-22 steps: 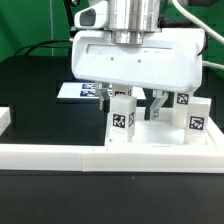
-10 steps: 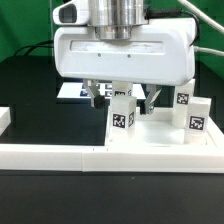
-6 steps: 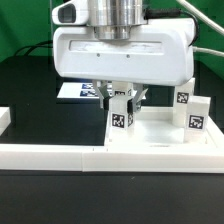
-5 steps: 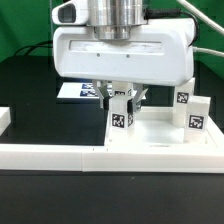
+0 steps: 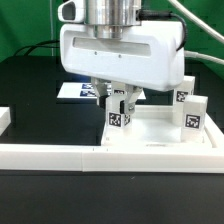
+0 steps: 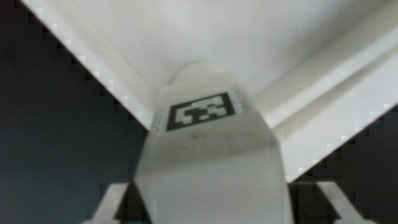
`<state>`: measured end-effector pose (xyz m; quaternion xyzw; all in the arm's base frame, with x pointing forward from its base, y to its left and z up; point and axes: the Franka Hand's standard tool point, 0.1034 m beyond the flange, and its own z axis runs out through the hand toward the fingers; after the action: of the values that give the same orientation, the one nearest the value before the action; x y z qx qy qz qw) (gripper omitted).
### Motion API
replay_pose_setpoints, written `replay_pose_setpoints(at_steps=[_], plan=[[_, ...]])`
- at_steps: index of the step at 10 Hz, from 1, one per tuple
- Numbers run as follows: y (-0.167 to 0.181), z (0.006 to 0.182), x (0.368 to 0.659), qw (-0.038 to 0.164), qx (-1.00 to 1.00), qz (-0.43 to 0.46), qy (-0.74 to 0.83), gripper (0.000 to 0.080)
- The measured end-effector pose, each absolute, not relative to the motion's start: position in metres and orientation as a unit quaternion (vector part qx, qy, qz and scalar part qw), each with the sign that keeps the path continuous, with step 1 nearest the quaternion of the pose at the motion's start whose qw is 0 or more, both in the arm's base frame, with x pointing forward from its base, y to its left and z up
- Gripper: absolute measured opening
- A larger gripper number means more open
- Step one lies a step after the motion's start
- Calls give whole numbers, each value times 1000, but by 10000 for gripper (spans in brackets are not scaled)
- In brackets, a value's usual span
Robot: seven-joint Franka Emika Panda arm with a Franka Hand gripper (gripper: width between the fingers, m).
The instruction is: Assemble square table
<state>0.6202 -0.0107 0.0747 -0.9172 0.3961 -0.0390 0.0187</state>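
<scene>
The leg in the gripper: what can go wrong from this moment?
1. The gripper holds the leg only near its top, so it may tilt or slip.
2. Two more legs stand close on the tabletop; the wide gripper body could knock them when the arm moves.

This looks like a robotics lab bench rather than a home or shop. A black counter point(image 5: 40, 85) is fenced at 6 o'clock by a low white border wall point(image 5: 60, 155). Printed black-and-white tags mark the marker board point(image 5: 72, 91) at 11 o'clock and the white block legs point(image 5: 191, 116) at 3 o'clock. Cables point(image 5: 205, 35) trail at 1 o'clock against a green backdrop point(image 5: 15, 25).
</scene>
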Motion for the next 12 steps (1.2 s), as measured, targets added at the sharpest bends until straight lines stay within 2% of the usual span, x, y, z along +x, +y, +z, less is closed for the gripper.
replay_pose_setpoints(at_steps=[6,7,8,9,12], plan=[[-13,75,616,12,-912,-38,409,318],[-12,76,616,14,-911,-38,410,424],[-9,88,618,24,-910,-35,413,568],[-9,101,618,33,-910,-39,412,631],[-11,133,617,54,-909,-43,412,646]])
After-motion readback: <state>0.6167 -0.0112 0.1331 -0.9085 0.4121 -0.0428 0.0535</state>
